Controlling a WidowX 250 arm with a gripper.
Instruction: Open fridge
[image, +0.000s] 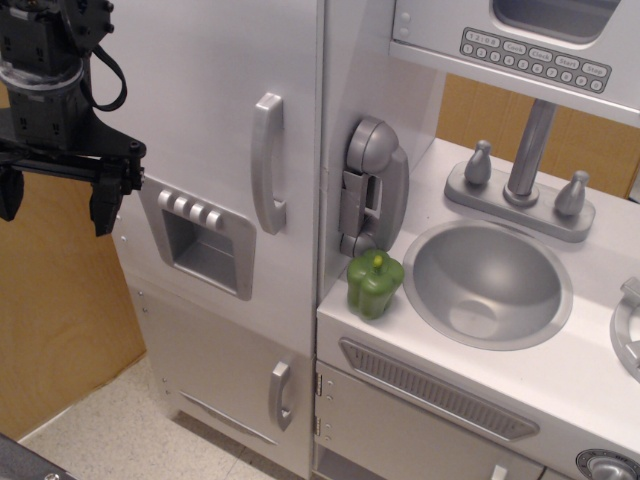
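The gripper (55, 205) hangs released, fingers spread and pointing down, holding nothing. The fridge (215, 150) stands shut just to the right of it, and its curved handle (267, 162) — long axis vertical — lies further right, at about the gripper's own height. The reach is sideways, I judge — rightward to the handle.

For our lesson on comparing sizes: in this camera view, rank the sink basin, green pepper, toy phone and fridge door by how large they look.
1. fridge door
2. sink basin
3. toy phone
4. green pepper
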